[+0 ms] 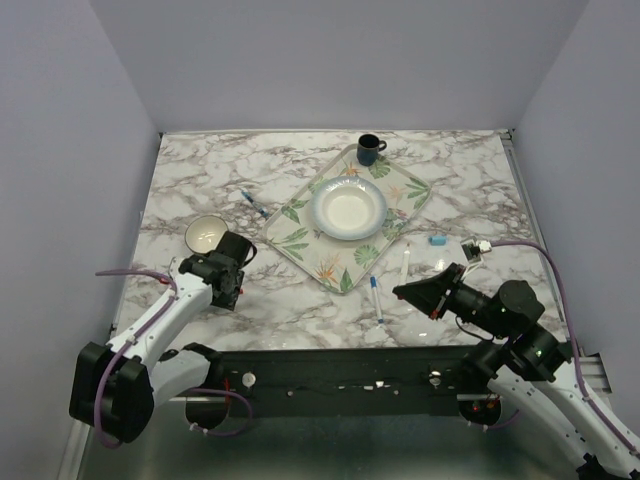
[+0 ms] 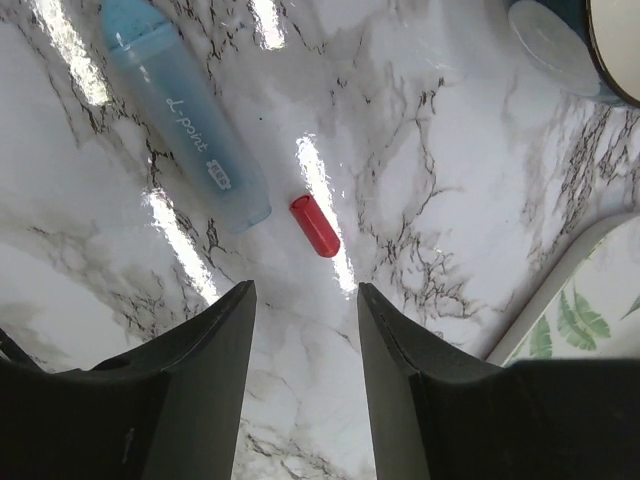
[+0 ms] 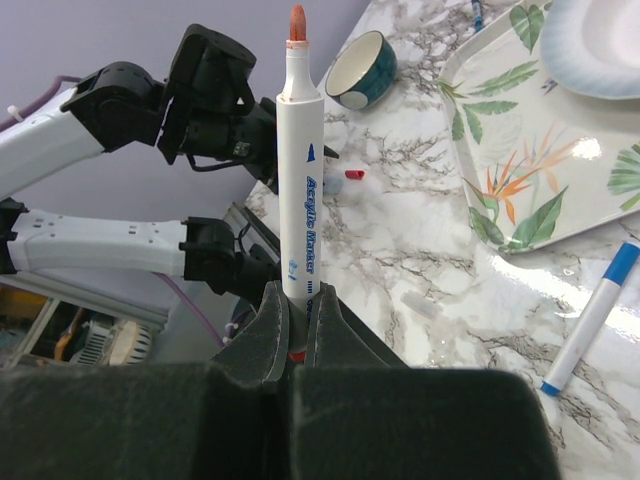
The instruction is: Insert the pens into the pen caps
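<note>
Your left claw (image 2: 305,292) is spread apart close to the red cap (image 2: 315,225), which lies on the worktop (image 2: 430,180) just beside the light-blue marker (image 2: 185,115), and your right claw (image 3: 297,325) pinches the white red-tip marker (image 3: 300,200) by its back end.

1 thin dark blue pen (image 1: 254,203), 1 blue-tipped white marker (image 1: 376,298), 1 red-tipped white marker (image 3: 300,170), 1 light-blue marker (image 2: 185,120), 4 in all; 2 loose caps clearly seen: 1 red cap (image 2: 315,225), 1 light-blue cap (image 1: 437,240); 1 leaf-print tray (image 1: 295,240); 1 plate (image 1: 349,210); 2 cups: dark mug (image 1: 370,150) at 12 o'clock, teal cup (image 1: 207,233) at 9 o'clock.
</note>
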`<action>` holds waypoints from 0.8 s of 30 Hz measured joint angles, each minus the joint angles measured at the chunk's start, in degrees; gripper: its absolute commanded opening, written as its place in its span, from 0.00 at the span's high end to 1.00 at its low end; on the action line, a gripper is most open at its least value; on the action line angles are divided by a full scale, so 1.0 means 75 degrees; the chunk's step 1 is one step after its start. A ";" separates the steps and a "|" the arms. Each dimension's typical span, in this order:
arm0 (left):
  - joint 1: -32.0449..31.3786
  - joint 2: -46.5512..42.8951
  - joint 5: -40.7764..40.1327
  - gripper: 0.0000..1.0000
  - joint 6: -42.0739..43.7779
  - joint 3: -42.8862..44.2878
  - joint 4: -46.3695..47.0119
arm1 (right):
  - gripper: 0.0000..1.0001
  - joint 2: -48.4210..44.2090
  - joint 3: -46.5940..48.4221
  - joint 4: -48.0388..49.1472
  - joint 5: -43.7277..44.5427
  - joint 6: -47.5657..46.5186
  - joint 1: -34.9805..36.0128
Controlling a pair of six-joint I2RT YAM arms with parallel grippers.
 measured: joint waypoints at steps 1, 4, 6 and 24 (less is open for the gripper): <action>0.0006 0.0012 0.0023 0.48 -0.0210 0.0000 -0.0052 | 0.99 0.0000 0.0000 -0.0009 0.0000 -0.0003 0.0000; 0.0006 0.0009 0.0041 0.49 -0.0723 -0.0003 -0.0070 | 0.99 0.0000 0.0000 -0.0038 0.0003 -0.0006 0.0000; 0.0006 0.0009 0.0041 0.49 -0.0985 -0.0003 -0.0067 | 0.99 0.0000 0.0000 -0.0050 0.0012 -0.0017 0.0000; 0.0015 0.1434 0.0195 0.51 -0.1789 0.0160 0.0125 | 0.99 -0.0050 0.0020 -0.0364 0.0192 -0.0286 0.0000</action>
